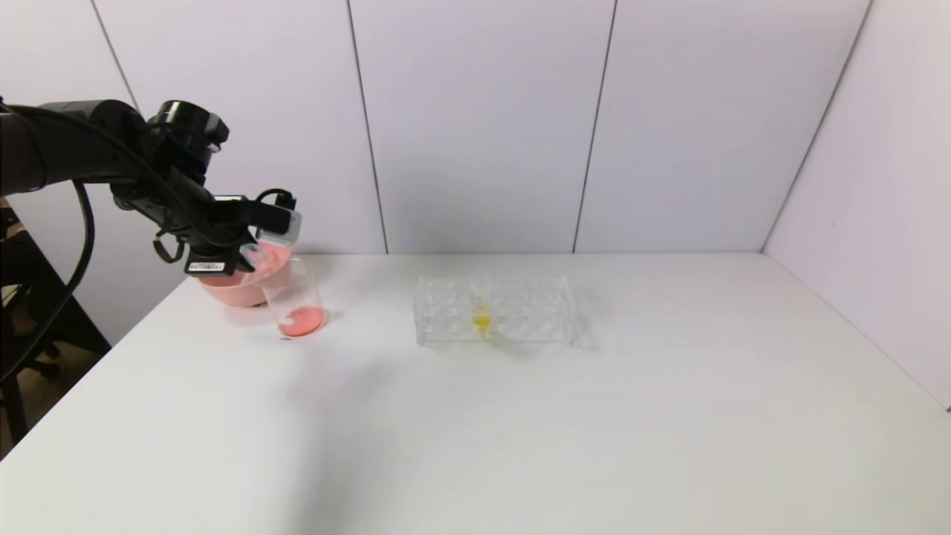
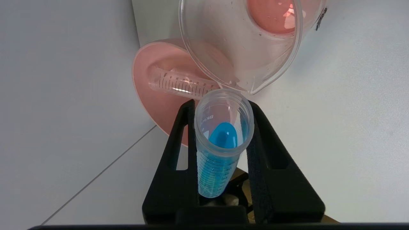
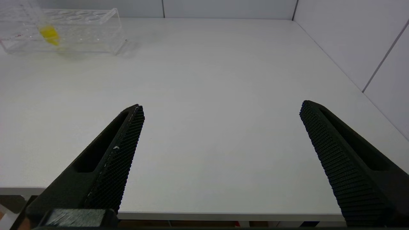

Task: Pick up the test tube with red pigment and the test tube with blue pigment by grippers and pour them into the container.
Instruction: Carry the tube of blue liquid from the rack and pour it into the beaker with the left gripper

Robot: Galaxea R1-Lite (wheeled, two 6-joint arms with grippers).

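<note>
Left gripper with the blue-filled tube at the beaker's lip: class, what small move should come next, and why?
Probably tip further. The left gripper is shut on the clear graduated test tube of blue liquid, mouth beside the pour lip of the clear beaker, which holds only red liquid; the blue remains in the tube.

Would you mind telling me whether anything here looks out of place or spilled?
One thing: an empty tube lies on its side in the pink bowl behind the beaker, not in the rack. No spill shows on the table. The left hand holds the blue tube by the beaker's lip.
</note>
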